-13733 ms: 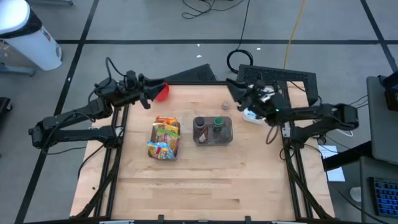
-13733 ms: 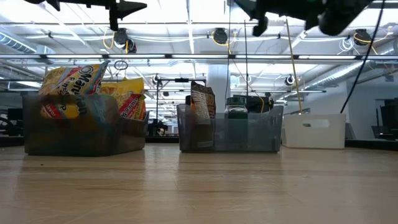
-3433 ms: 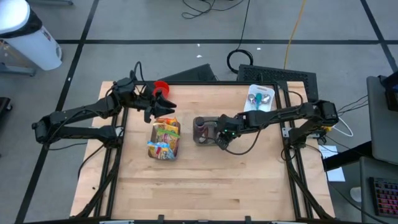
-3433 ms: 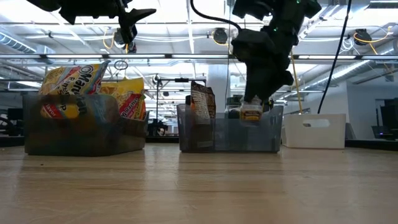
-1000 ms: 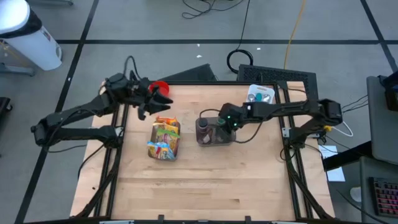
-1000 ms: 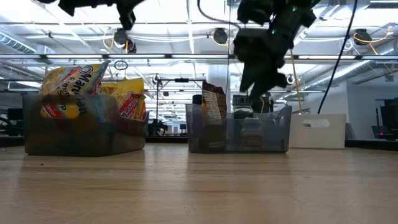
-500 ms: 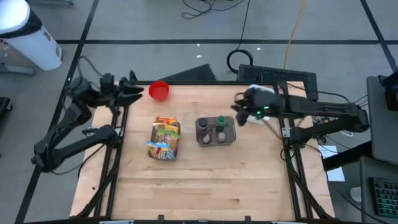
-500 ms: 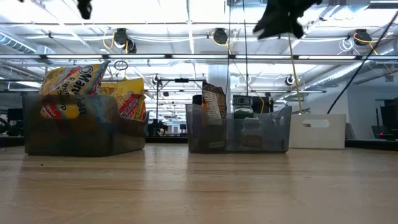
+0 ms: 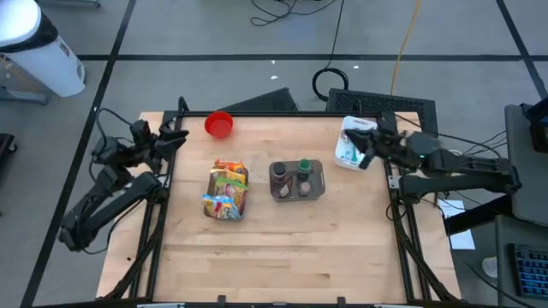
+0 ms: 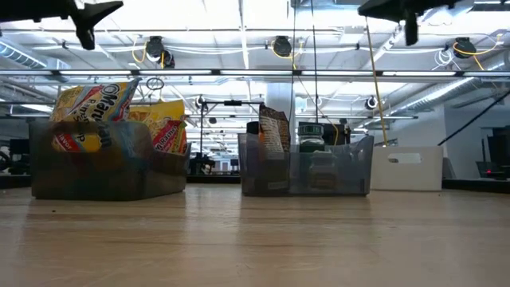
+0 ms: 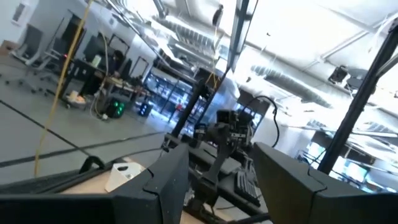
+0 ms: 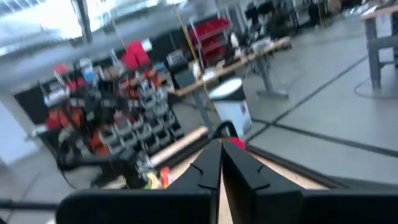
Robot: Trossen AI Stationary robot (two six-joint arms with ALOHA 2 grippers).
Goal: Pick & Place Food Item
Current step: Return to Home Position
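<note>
A clear bin (image 9: 297,180) at the table's middle holds a green-lidded jar (image 9: 303,167), a dark-topped container (image 9: 278,173) and another small jar. Left of it, a second bin (image 9: 227,190) is stuffed with yellow snack packets (image 10: 103,104). My left gripper (image 9: 178,135) hangs open and empty over the table's left edge, pointing roughly level; the gap between its fingers shows in the left wrist view (image 11: 221,180). My right gripper (image 9: 363,156) is shut on nothing, raised beside the white bin (image 9: 349,141) at the far right, its fingertips together in the right wrist view (image 12: 221,163).
A red bowl (image 9: 219,125) sits near the far left corner. The white bin (image 10: 402,167) stands at the far right edge. Bare wood stretches across the table's near half (image 9: 282,257). Cables and a dark mat lie on the floor beyond the far edge.
My right gripper has risen from above the clear bin, drawn back toward the table's right edge, tipped from pointing down to about level, and shut on nothing. My left gripper has pulled back from near the red bowl toward the left edge. The clear bin has shifted slightly right; the other bins have stayed put.
</note>
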